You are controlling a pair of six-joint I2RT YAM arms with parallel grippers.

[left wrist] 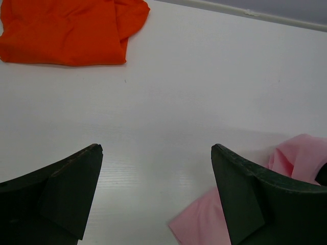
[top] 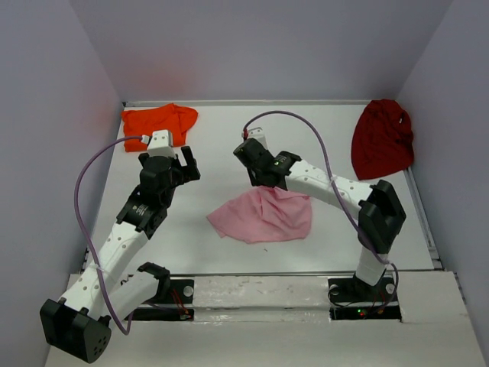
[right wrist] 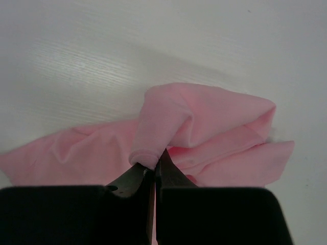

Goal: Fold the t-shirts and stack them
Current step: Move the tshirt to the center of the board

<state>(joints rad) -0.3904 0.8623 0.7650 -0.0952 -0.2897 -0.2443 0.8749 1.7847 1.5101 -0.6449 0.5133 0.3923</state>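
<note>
Pinching a raised fold of the light pink t-shirt (right wrist: 204, 127), the right gripper (right wrist: 154, 171) has its jaws closed tight on the cloth, while the rest of the shirt lies crumpled near the middle of the white table (top: 321, 130). The left gripper (left wrist: 156, 150) hangs above the table with its fingers spread wide and nothing between them. The bright orange t-shirt (top: 159, 122) lies in the far left corner, and the dark red t-shirt (top: 382, 139) in the far right corner.
</note>
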